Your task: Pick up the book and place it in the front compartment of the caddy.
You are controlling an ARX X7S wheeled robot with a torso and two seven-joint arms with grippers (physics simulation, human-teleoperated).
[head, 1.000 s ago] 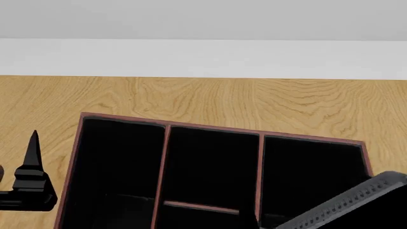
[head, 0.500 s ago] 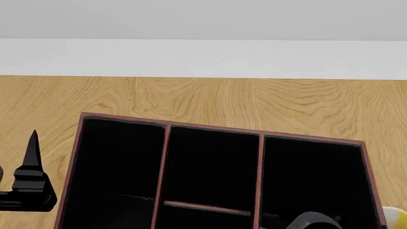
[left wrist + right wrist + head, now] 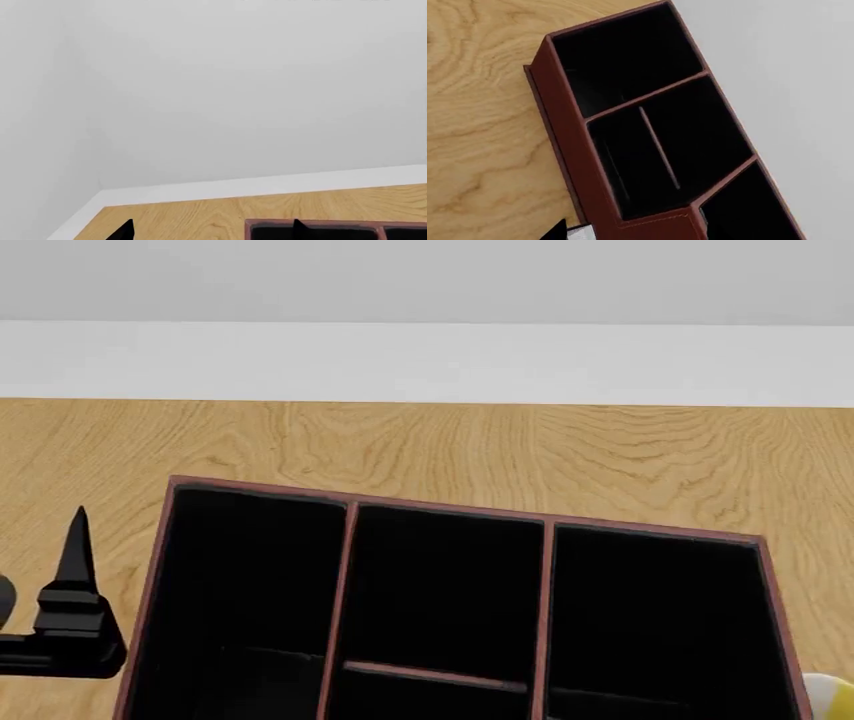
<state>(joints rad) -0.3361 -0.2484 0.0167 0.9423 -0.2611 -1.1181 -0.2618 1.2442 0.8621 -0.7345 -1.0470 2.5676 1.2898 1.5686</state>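
Right arm gone from over the caddy (image 3: 454,610); book unseen.
Left end effector (image 3: 74,625) waits beside it, grip state unclear; locate book first.

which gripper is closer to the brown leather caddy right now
Left, as far as visible. The left gripper sits just beside the reddish-brown leather caddy, off its left wall. The right gripper is out of the head view.
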